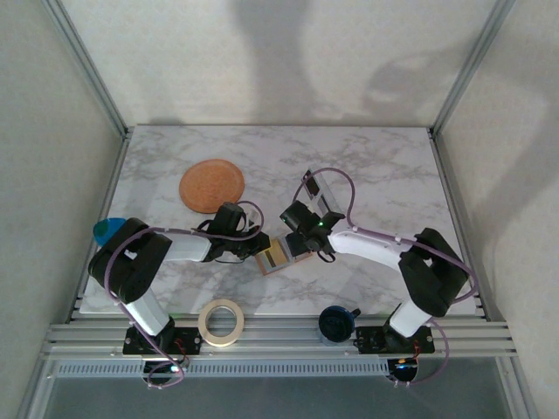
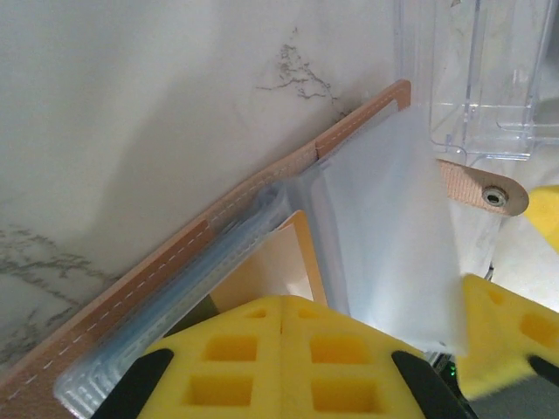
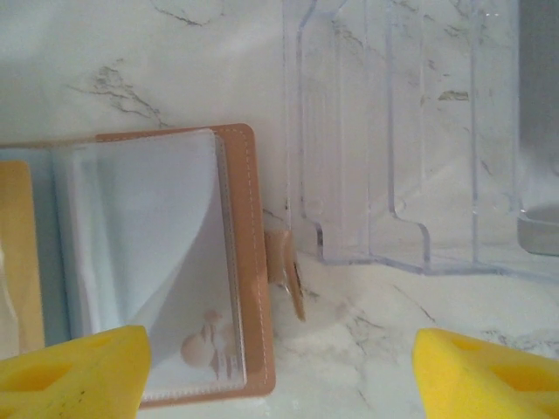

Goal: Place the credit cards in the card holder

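The tan-pink card holder (image 1: 281, 255) lies open on the marble between my two grippers, its clear sleeves fanned up (image 2: 376, 227). My left gripper (image 2: 288, 301) is shut, its yellow pads pressed together over the holder's left half; whether a sleeve is pinched between them cannot be told. My right gripper (image 3: 279, 384) is open, and the holder's right edge (image 3: 249, 262) and snap tab (image 3: 288, 271) lie between its fingers. The front sleeve shows a whitish face with a small brown print (image 3: 210, 349), perhaps one of the credit cards. A dark card is in view in the clear acrylic stand.
A clear acrylic stand (image 1: 325, 188) rises just behind the holder, close to its tab (image 3: 393, 131). An orange-brown disc (image 1: 210, 185) lies at the back left. A tape roll (image 1: 220, 321) and a dark blue cup (image 1: 335, 323) sit on the front rail.
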